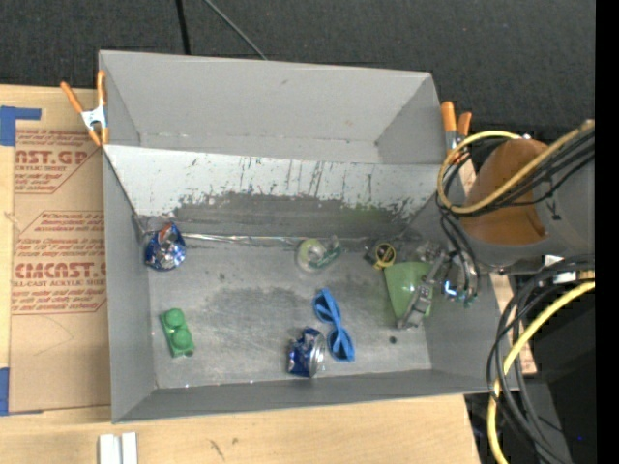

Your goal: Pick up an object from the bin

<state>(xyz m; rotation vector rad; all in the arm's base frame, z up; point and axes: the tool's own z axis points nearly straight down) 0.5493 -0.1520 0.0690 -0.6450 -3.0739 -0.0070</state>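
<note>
My gripper (427, 296) is low at the bin's right side, close to the floor. A pale green, cone-shaped plastic thing (399, 288) lies right against its left side; whether it is gripped is not visible. A small yellow-and-black ring (385, 253) sits just up and left of the gripper. Blue sunglasses (334, 325) lie on the floor further left, towards the front.
A crumpled blue can (306, 354) lies by the front wall, and a clear greenish ball (314, 252) near the back wall. A green block (176, 333) and a blue-and-white crumpled thing (163, 248) are at the left. The arm with its yellow cables hangs over the right rim.
</note>
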